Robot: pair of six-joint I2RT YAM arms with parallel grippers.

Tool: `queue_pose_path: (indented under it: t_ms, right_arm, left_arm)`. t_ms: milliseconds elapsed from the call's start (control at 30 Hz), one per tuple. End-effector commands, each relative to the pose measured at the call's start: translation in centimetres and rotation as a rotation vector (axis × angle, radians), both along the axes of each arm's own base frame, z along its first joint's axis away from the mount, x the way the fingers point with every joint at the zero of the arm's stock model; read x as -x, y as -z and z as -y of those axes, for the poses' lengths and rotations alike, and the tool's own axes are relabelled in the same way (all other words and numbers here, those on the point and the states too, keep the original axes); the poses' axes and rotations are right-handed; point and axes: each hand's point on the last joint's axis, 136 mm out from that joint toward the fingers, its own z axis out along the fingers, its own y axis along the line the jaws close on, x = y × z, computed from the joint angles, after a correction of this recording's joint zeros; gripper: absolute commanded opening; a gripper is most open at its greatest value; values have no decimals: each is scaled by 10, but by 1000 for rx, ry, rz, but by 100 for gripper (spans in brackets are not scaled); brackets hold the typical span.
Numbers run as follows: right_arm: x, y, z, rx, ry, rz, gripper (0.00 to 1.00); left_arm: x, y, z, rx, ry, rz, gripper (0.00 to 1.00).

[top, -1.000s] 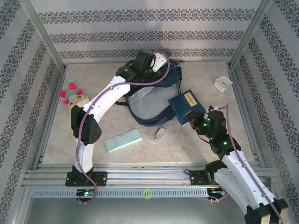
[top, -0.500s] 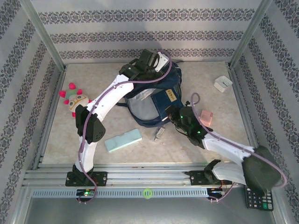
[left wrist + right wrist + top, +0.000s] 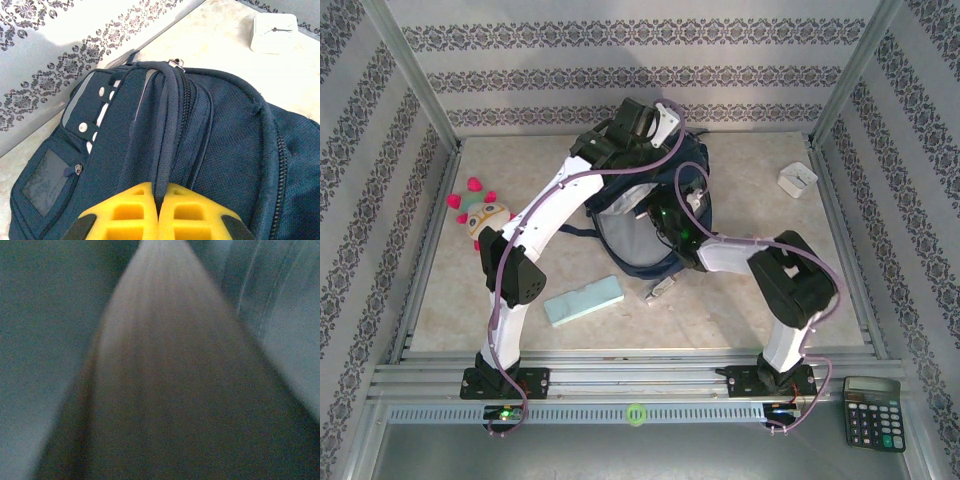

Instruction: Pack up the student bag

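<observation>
**Top external:** The student bag (image 3: pixel 620 238) lies mid-tabletop (image 3: pixel 740 320) toward the back wall, its grey-lined mouth open toward the arm bases. The left arm arches over from the near left corner, and the left tool (image 3: pixel 642 130) sits at the bag's far top edge. The right arm bends back from the near right corner, its right tool (image 3: pixel 658 212) reaching into the bag's mouth, so the fingertips cannot be made out here. A plush toy (image 3: pixel 480 208) rests near the left rail, well apart from the bag. A pale green case (image 3: pixel 583 300) lies in front of the bag, a small grey item (image 3: pixel 662 287) just beside the bag's near edge. A white clock (image 3: pixel 797 179) sits near the far right corner, and a calculator (image 3: pixel 871 400) lies beyond the near rail, at the right.

**Left wrist:** The left tool (image 3: pixel 157 210) is clenched on a dark strap (image 3: pixel 167 125) of the navy bag (image 3: pixel 225 145). The strap runs between the yellow fingers (image 3: pixel 125 215). The white clock (image 3: pixel 273 32) stands on the tabletop behind the bag.

**Right wrist:** The picture is heavily blurred: a dim brownish band between grey-blue surfaces. Whether the right tool is released or clenched cannot be told.
</observation>
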Motion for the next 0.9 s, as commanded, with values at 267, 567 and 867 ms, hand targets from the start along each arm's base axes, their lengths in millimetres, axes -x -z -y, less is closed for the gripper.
queue_pose_path:
  t_ms: [267, 567, 867]
  right_arm:
    - [-63, 32, -8, -89, 37, -51, 8]
    - [-46, 56, 1, -42, 0, -178, 44]
    - [-17, 51, 16, -62, -64, -205, 62]
  left_arm:
    - [-2, -47, 13, 115, 12, 86, 0]
    - [-7, -40, 11, 93, -1, 83, 0]
    - [-17, -30, 0, 55, -45, 81, 0]
